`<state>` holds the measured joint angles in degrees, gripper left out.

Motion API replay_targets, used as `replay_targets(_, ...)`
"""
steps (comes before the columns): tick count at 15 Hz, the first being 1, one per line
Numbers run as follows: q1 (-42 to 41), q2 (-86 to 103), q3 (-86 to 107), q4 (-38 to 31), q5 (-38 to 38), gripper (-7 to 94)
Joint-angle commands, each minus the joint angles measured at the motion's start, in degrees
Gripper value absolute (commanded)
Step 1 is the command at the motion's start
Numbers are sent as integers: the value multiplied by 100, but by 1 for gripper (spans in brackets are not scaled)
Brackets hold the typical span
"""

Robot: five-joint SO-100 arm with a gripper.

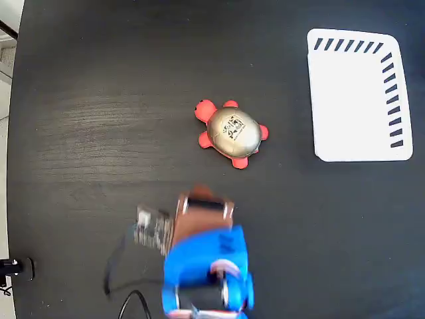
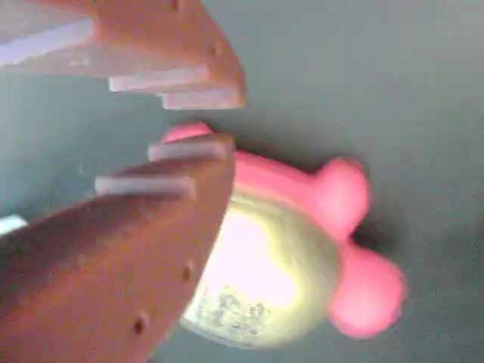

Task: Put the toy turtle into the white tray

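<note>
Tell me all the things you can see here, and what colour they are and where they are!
toy turtle: one, shiny silver-gold shell with a black mark, red-orange head and feet, in the middle of the table, not in the tray.
white tray: one, white with dark slanted slots along its top and right edges, at the upper right in the fixed view, nothing in it.
table: one, black, under everything.
black cable: one, curling on the table at the lower left of the arm.
arm: one, blue with a brown front part, at the bottom of the fixed view, below the turtle.
fingers: two, brown with pale ridges, parted in the wrist view, just above the turtle and not gripping it.
</note>
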<state>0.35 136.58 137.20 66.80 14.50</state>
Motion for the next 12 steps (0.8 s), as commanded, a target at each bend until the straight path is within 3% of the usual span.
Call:
replay_targets(1,202,-1424,-1389,308,264,0)
replay_targets(6,624,-3278,-3489,1002,483,2)
replay_targets(10,677,-3981,-4315,1564,633,37)
replay_targets(12,703,-4228,-4465,1670,729,49)
